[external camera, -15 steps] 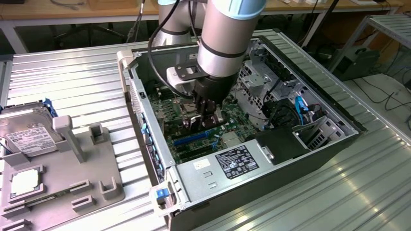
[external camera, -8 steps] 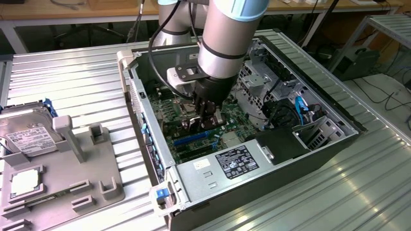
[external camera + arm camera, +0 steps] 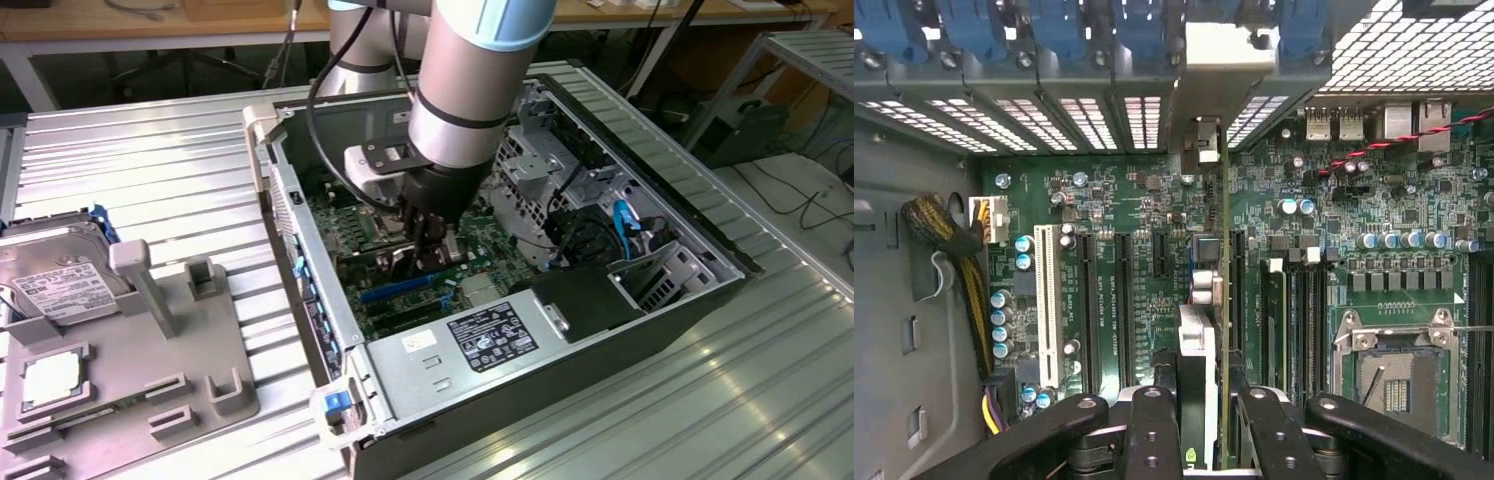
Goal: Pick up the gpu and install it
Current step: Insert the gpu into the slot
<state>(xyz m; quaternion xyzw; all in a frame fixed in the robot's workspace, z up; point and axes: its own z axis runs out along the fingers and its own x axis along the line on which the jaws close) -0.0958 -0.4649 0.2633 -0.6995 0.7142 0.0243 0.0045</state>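
The fingers (image 3: 1204, 420) squeeze the thin green card (image 3: 1224, 300), standing on edge over a slot (image 3: 1238, 290). Best to keep it straight and push down gently.

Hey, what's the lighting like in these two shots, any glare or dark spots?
Exterior view: bright glare on the ribbed metal table, while the arm shades the motherboard inside the case. Wrist view: the perforated panel is washed out white; the hand holding the gpu looks dark and soft up close.

drive cage (image 3: 534, 165) near pincer (image 3: 430, 252), slots (image 3: 1104, 300) open
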